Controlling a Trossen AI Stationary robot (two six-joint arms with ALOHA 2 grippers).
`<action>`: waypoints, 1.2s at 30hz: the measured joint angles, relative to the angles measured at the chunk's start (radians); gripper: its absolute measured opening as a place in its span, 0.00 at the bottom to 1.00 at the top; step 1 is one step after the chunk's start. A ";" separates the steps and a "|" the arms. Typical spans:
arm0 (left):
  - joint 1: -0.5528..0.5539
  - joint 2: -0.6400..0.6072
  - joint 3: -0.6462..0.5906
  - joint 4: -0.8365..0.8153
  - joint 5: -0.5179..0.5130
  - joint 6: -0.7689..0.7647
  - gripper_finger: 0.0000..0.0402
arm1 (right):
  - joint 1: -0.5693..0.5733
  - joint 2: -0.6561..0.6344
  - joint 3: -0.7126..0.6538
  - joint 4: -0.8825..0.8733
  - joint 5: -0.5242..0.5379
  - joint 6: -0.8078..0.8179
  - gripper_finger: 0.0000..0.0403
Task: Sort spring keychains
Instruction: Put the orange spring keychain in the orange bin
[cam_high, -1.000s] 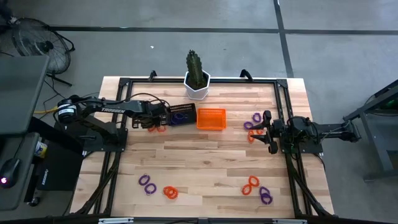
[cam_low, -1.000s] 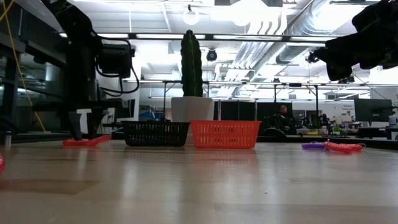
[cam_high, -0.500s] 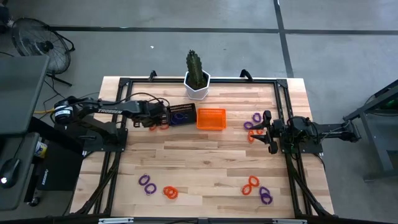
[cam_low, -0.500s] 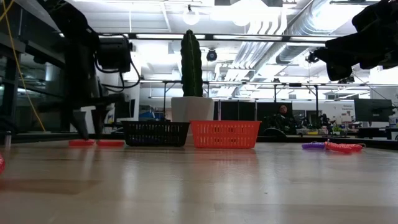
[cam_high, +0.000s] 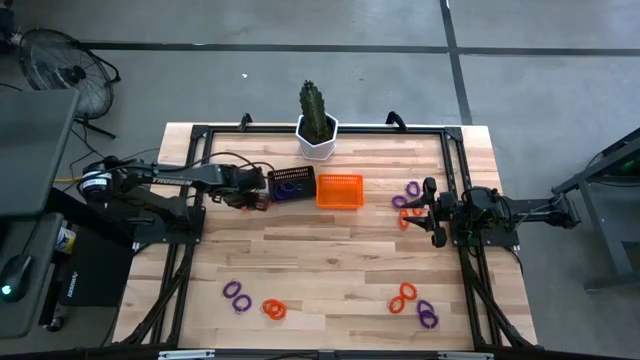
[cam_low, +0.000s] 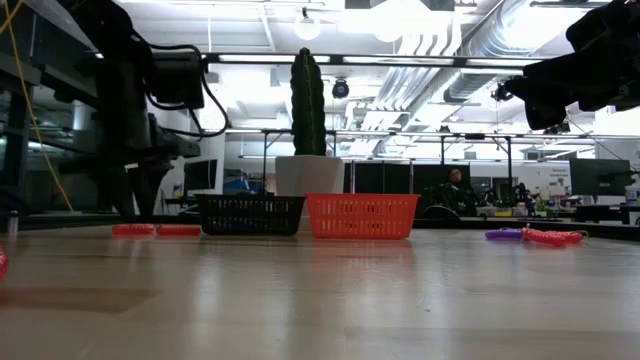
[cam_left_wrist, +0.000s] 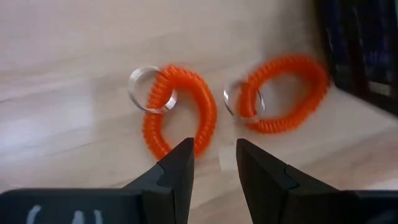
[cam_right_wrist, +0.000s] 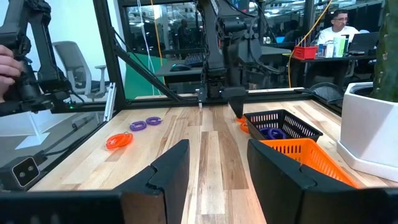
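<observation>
Two orange spring keychains (cam_left_wrist: 180, 109) (cam_left_wrist: 283, 93), each with a metal ring, lie flat on the table beside the black mesh basket (cam_high: 292, 185), which holds purple keychains. My left gripper (cam_left_wrist: 214, 163) (cam_high: 250, 197) hovers open just short of them, with one fingertip over the edge of the nearer coil. In the low view both keychains (cam_low: 133, 229) (cam_low: 178, 229) rest on the wood. The orange mesh basket (cam_high: 339, 190) stands next to the black one. My right gripper (cam_high: 432, 212) (cam_right_wrist: 211, 168) waits open near the right edge, beside purple (cam_high: 412, 188) and orange (cam_high: 405, 218) keychains.
More keychains lie along the near side: purple (cam_high: 237, 294), orange (cam_high: 274, 309), orange (cam_high: 402, 297), purple (cam_high: 427, 314). A potted cactus (cam_high: 317, 135) stands at the far edge behind the baskets. Bare wood spans the table's middle. People sit in the room beyond.
My left gripper has barely moved and is still close to the orange keychains. A second ago the keychains lay bunched under its fingers with one end raised; now they lie flat and apart on the table.
</observation>
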 joint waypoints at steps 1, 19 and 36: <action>-0.004 0.001 0.000 -0.001 0.001 0.012 0.30 | 0.000 0.000 0.000 0.000 0.000 0.000 0.39; -0.001 0.128 0.007 -0.006 -0.005 0.183 0.30 | 0.000 0.000 0.000 0.000 0.000 0.000 0.39; -0.001 0.142 0.004 -0.025 0.002 0.256 0.02 | 0.000 0.000 0.000 0.000 0.000 0.000 0.39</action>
